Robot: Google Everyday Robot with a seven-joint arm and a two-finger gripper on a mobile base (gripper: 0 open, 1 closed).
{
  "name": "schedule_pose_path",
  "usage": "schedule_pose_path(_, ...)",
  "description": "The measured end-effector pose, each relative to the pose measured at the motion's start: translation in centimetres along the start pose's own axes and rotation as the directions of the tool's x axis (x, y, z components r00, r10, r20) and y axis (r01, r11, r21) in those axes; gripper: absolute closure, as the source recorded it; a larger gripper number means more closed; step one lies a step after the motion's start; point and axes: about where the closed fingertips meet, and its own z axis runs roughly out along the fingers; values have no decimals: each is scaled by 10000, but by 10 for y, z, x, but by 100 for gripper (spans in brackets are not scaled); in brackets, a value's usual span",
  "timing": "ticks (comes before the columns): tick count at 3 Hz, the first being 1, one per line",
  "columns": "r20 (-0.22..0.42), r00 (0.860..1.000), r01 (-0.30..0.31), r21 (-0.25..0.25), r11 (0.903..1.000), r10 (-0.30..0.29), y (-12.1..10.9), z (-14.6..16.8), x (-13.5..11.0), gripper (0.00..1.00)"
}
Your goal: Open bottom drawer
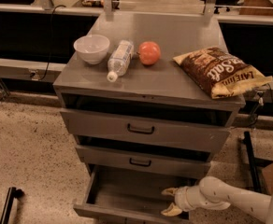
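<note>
The bottom drawer (112, 213) stands pulled out well below the front edge of the counter (174, 85), its plain grey inside showing. The gripper (167, 202) hangs over the right part of that open drawer, its two fingers spread apart and holding nothing. On the counter, a white bowl (91, 48) sits near the left edge, a plastic bottle (118, 59) lies just beside it, a round red fruit (149, 53) sits mid-counter, and a bag of chips (219, 72) overhangs the right edge.
</note>
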Motion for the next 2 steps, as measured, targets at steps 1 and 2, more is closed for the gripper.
schedule_pose_path(1,-31,10000,69,129,9999,-69,-3,6,-3,64)
schedule_pose_path(2,60,9998,163,651,9977,-167,-12,20,1,87)
